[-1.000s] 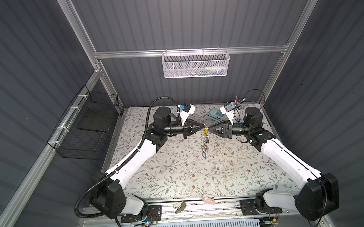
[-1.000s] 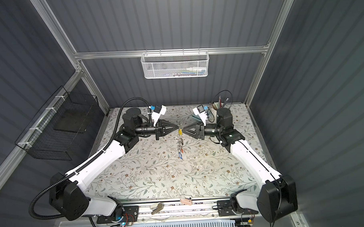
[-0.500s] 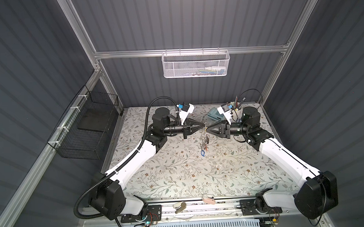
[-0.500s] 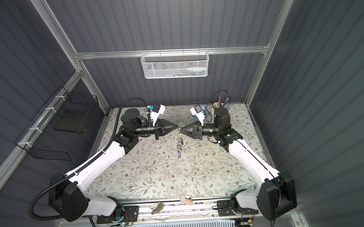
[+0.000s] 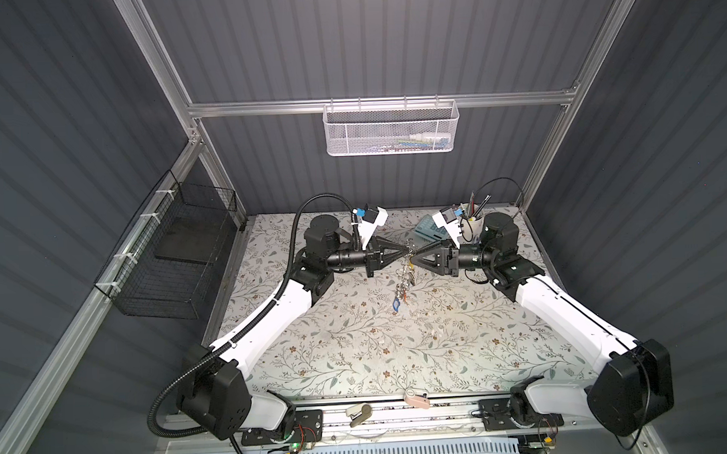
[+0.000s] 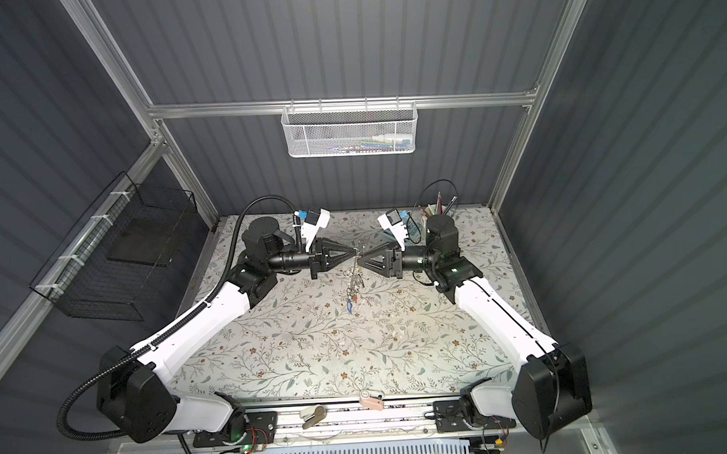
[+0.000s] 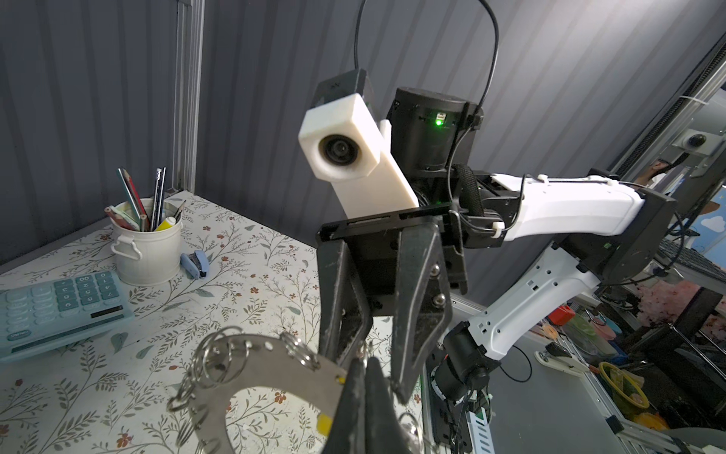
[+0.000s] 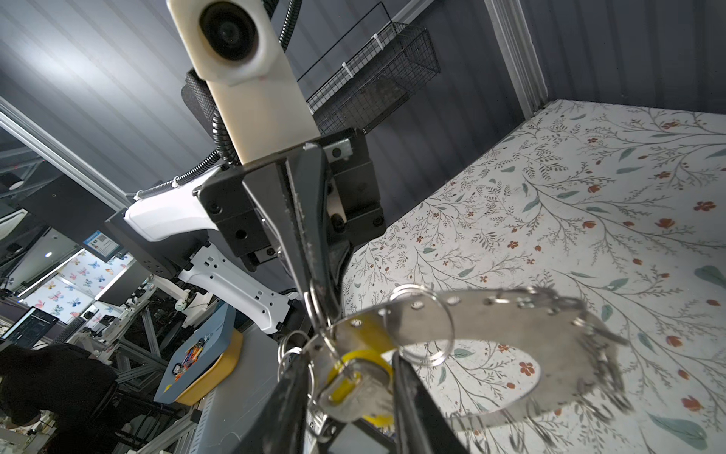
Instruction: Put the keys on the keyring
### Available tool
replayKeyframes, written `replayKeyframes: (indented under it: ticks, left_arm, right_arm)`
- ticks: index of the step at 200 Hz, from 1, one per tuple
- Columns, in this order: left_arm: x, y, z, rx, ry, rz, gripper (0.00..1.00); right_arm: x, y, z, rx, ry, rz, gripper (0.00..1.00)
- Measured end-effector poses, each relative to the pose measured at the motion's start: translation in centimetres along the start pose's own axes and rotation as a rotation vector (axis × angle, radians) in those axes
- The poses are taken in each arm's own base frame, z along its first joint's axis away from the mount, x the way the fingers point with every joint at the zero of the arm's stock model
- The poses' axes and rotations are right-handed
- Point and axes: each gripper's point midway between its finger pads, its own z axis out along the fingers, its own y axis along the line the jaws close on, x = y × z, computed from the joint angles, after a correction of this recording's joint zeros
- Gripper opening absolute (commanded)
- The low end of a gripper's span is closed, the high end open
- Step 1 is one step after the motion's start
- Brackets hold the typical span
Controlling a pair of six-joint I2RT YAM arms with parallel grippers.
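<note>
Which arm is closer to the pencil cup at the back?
Right. The right arm has its wrist beside the pencil cup; the left arm comes from the opposite side, the left gripper shut on the keyring in the middle.

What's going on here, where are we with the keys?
Both arms meet in mid-air above the table. The left gripper holds the keyring up by its edge. The right gripper holds a yellow-tagged key against the ring, beside that grip. Other keys already hang from the ring. Whether the yellow one is threaded on, I cannot tell.
</note>
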Motion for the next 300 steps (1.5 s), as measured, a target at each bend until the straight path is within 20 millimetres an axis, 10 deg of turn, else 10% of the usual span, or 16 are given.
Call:
replayKeyframes:
  ticks: [126,300]
  left_arm:
    - [0.0,0.8,0.1,-0.038,-0.007,-0.004,0.00]
    - [-0.7,1.4,-0.1,-0.068,-0.102,-0.059,0.00]
  right_arm:
    - [0.1,-0.4,0.0,0.013,-0.001,0.010,0.00]
    - [-0.5,-1.5,1.7,-0.007,0.025,0.018,0.10]
